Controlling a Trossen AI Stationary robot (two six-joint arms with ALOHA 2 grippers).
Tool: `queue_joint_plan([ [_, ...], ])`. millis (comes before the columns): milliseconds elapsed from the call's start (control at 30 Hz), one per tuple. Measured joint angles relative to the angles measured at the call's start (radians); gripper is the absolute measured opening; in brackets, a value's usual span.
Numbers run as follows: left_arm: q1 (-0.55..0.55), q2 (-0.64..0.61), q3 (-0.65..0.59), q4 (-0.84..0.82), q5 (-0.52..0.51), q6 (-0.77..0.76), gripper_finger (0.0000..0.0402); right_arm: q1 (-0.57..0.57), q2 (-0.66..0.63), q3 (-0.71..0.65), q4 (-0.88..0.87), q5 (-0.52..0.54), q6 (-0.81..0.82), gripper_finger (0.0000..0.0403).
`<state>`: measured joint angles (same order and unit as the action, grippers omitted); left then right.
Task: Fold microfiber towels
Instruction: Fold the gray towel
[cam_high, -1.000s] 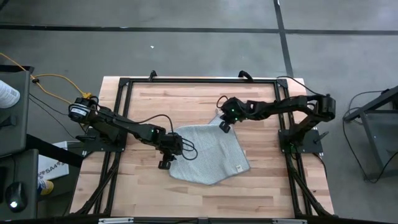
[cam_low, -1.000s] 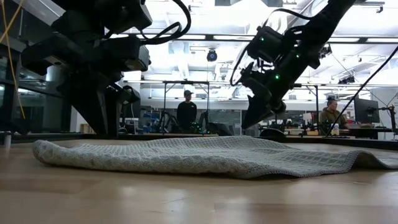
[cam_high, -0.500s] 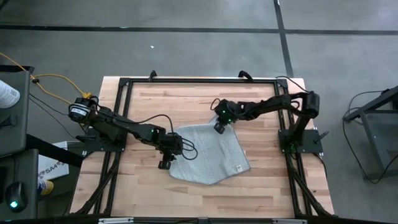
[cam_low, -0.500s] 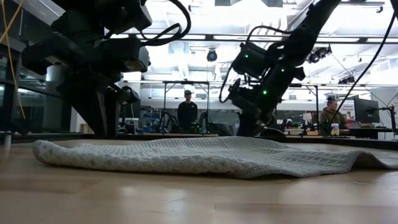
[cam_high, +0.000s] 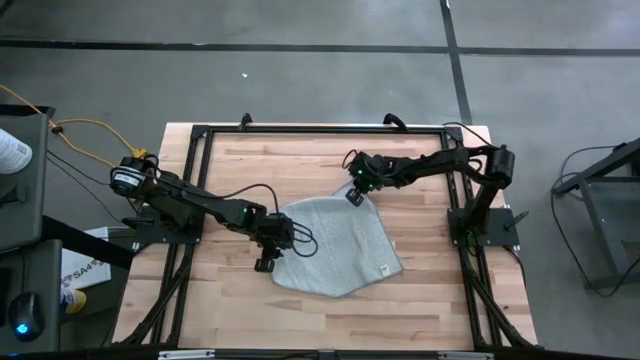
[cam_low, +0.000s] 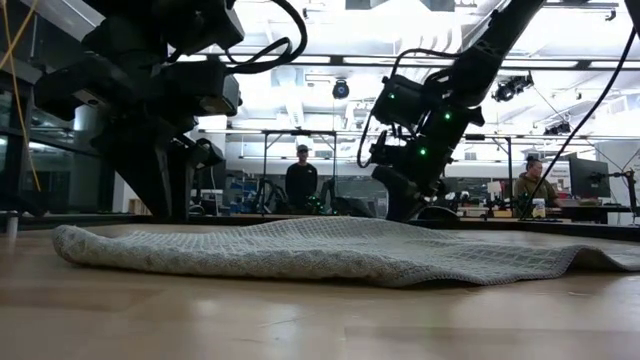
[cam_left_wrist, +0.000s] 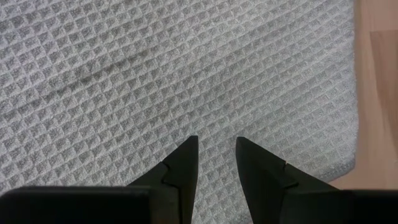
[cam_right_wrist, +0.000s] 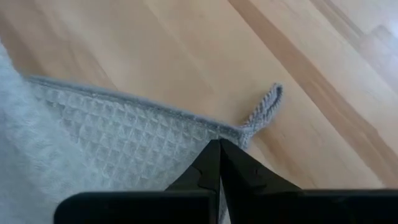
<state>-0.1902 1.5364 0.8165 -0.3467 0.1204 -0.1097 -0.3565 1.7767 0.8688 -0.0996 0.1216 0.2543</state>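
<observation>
- Towel handling: soft, light, limp waffle-weave; likely drapes and sags when lifted, so pinch a corner or hem, not mid-panel.
- Best grab point, my call: far corner with the hanging loop, hem is thicker there.
- Look: light grey-white, roughly square, lying flat and skewed mid-table, slight ripples along the edge in the low view.
- Right gripper over that far corner, fingers shut, nothing pinched as far as I can see.
- Left gripper at the towel's left edge, fingers slightly apart, tips on or just above cloth; can't tell which.
</observation>
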Motion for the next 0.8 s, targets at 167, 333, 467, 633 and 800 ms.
queue_joint_plan([
  [167,0.0,0.0,0.0,-0.001,0.0,0.0,0.0108,-0.001,0.0,0.0,-0.001,0.01,0.001,0.0002],
  [333,0.0,0.0,0.0,-0.001,0.001,0.0,0.0108,-0.005,0.0,0.0,-0.016,0.027,0.002,0.0002],
  [467,0.0,0.0,0.0,-0.004,0.002,0.0,0.0108,-0.006,0.0,0.0,-0.029,0.045,0.003,0.0002],
  [633,0.0,0.0,0.0,-0.01,0.003,-0.004,0.0108,-0.005,-0.002,0.0,-0.056,0.069,0.003,0.0002],
  [800,0.0,0.0,0.0,-0.015,0.003,-0.011,0.0108,-0.006,-0.003,0.002,-0.084,0.091,0.003,0.0002],
])
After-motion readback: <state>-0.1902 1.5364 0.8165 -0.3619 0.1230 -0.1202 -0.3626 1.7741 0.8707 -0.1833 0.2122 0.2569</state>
